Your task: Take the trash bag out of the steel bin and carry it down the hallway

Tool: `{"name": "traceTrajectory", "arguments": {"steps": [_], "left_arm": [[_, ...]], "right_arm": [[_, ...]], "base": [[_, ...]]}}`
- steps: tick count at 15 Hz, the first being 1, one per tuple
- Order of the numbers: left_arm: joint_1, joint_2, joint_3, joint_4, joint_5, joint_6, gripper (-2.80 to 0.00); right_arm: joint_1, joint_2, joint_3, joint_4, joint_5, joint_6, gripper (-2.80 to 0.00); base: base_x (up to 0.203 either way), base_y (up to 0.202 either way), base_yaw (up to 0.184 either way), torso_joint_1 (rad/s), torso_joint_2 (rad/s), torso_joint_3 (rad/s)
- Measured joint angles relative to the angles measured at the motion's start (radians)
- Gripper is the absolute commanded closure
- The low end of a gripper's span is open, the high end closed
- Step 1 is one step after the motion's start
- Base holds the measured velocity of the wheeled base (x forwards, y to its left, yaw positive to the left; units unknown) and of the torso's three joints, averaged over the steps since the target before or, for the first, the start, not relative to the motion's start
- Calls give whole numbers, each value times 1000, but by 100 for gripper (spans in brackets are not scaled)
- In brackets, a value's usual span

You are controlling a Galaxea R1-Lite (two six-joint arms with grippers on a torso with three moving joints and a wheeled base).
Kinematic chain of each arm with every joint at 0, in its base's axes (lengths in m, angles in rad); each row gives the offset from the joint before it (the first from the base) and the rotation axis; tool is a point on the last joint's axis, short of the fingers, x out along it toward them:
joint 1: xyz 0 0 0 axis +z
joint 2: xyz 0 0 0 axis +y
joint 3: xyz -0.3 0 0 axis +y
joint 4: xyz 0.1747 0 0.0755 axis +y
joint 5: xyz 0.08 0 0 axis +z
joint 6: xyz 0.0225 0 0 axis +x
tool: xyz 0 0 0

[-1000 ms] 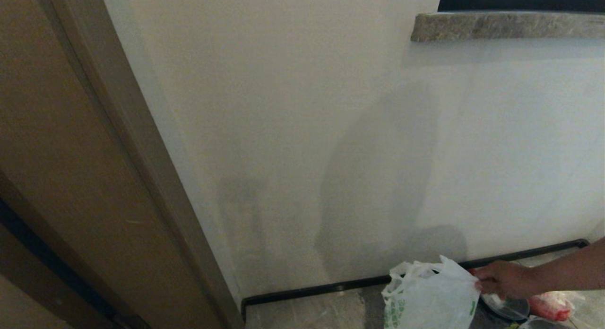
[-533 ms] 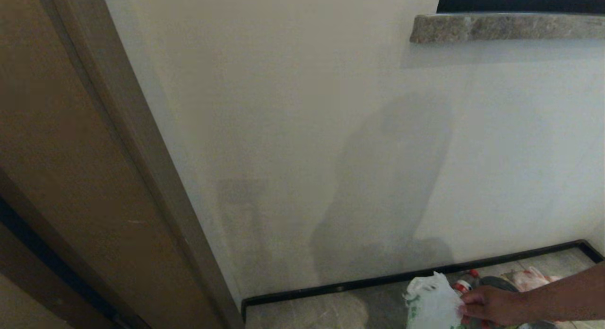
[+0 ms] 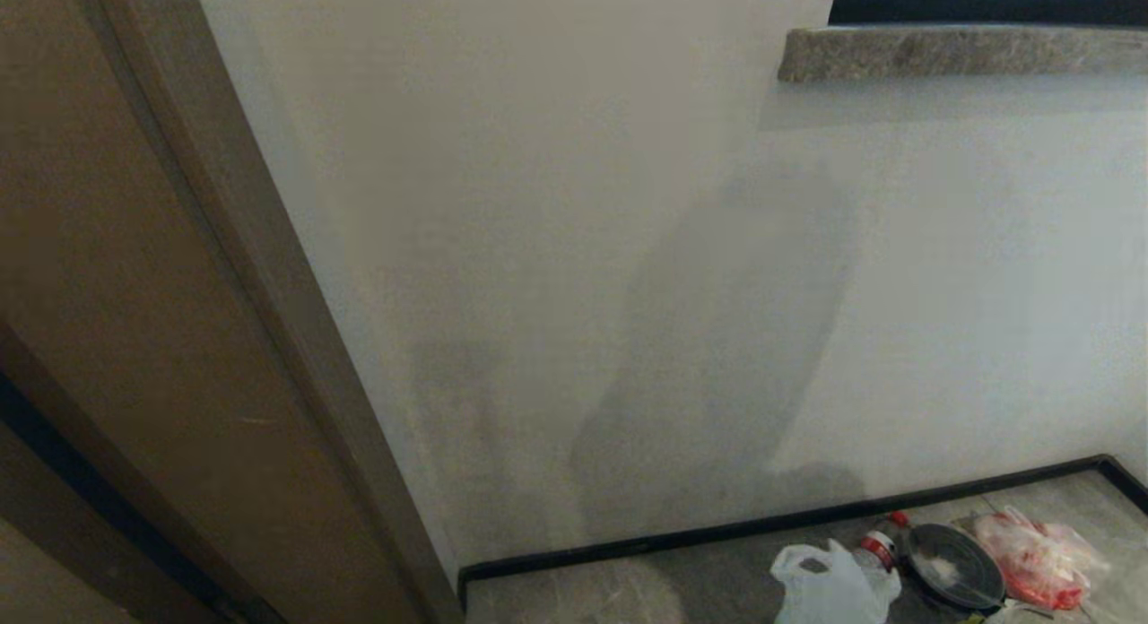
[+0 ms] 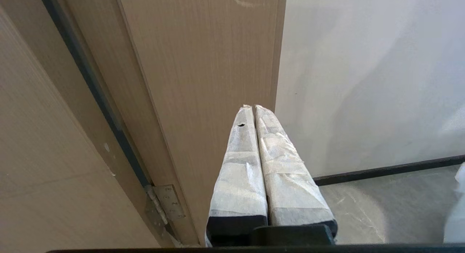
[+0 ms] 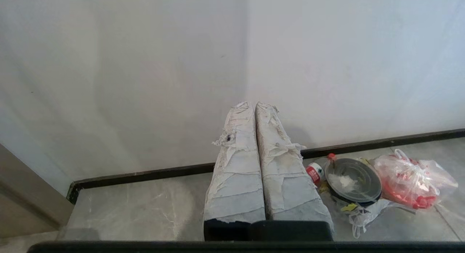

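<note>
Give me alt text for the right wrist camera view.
The shut right gripper points at a pale wall; on the grey floor beside it lie a bottle, a dark round lid and a clear bag with red contents.

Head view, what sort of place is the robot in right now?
Probably an indoor hallway corner in a home or flat. A brown wooden door meets a pale wall with dark skirting, over a grey marbled floor. Rubbish lies there: a white trash bag and a round black lid.
</note>
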Motion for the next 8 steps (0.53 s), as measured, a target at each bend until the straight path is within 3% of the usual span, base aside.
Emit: {"name": "traceTrajectory", "arguments": {"steps": [8], "left_arm": [[0,0,0,0,0,0,0]], "right_arm": [[0,0,0,0,-1,1,0]], "base": [[0,0,0,0,0,0]]}}
